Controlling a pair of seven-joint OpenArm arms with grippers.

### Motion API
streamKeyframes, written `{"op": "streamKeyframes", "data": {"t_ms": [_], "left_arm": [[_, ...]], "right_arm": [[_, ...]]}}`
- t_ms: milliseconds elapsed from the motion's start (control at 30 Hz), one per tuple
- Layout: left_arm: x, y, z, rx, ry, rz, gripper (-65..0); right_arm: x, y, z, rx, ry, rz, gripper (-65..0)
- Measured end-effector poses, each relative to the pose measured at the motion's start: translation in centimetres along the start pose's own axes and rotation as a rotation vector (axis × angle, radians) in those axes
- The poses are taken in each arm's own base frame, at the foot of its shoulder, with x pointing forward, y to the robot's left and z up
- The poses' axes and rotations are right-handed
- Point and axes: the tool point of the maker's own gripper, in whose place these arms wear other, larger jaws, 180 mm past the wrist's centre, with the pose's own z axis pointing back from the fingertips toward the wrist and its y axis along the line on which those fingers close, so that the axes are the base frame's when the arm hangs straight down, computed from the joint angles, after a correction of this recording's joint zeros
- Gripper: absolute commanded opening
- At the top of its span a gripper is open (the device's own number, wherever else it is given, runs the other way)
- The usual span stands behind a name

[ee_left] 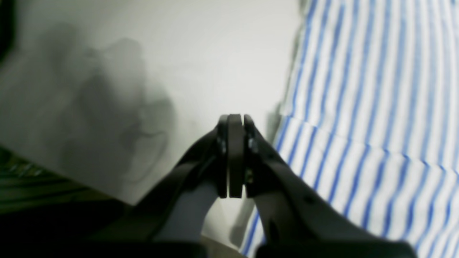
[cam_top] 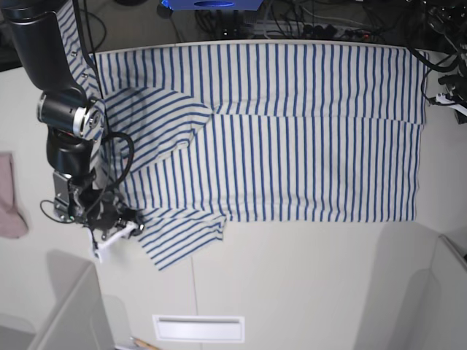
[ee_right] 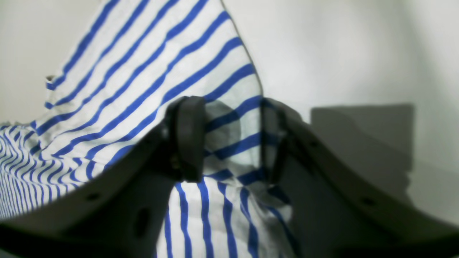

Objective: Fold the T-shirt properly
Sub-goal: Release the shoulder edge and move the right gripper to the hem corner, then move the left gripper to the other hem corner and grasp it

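The right hand point(ee_right: 229, 143) straddles the T-shirt point(cam_top: 292, 131) sleeve, jaws apart. The left hand point(ee_left: 235, 154) is pressed together, empty. A thin pinch could slip.

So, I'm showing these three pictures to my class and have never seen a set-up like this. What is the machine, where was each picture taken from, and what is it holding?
It is a robot with two arms, meant to fold the T-shirt, white with blue stripes, spread on a pale table. The base picture looks down from above. The other two come from small cameras on the wrists, looking along each hand. In the overhead view the right arm shows at the picture's left, and part of the left hand at the upper right edge. Its right hand is at the near sleeve; its own camera shows the striped cloth between two black fingers with a gap left, so the grip is not yet closed. The left hand is shut on nothing, over bare table beside the shirt. A pink cloth lies at the left edge.
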Motion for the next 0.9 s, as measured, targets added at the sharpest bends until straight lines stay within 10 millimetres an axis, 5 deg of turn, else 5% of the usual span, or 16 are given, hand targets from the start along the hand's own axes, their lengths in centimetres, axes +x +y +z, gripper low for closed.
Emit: {"op": "streamKeyframes", "data": {"t_ms": [100, 267, 367, 567, 733, 900], "left_arm": [[1.3, 0.6, -0.3, 0.045, -0.025, -0.010, -65.0], [2.5, 0.6, -2.3, 0.052, -0.028, 0.052, -20.1], [3.3, -1.1, -5.0, 0.009, 0.012, 0.030, -1.3], [7.0, -4.8, -10.9, -0.048, 0.076, 0.032, 0.0], [9.7, -9.8, -15.3, -0.171, 0.049, 0.063, 0.0], [9.2, -13.8, -18.8, -0.257, 0.106, 0.101, 0.0]], "right_arm": [[-0.3, -0.2, -0.1, -0.007, 0.000, -0.005, -65.0], [-0.3, -0.1, -0.1, -0.005, 0.002, -0.006, -65.0], [-0.3, -0.1, -0.1, -0.003, 0.000, -0.008, -65.0], [-0.3, 0.0, -0.2, -0.001, 0.001, -0.009, -65.0], [-0.3, 0.0, -0.2, -0.002, 0.002, -0.007, -65.0], [-0.4, -0.1, -0.1, -0.003, 0.005, -0.005, -65.0]]}}
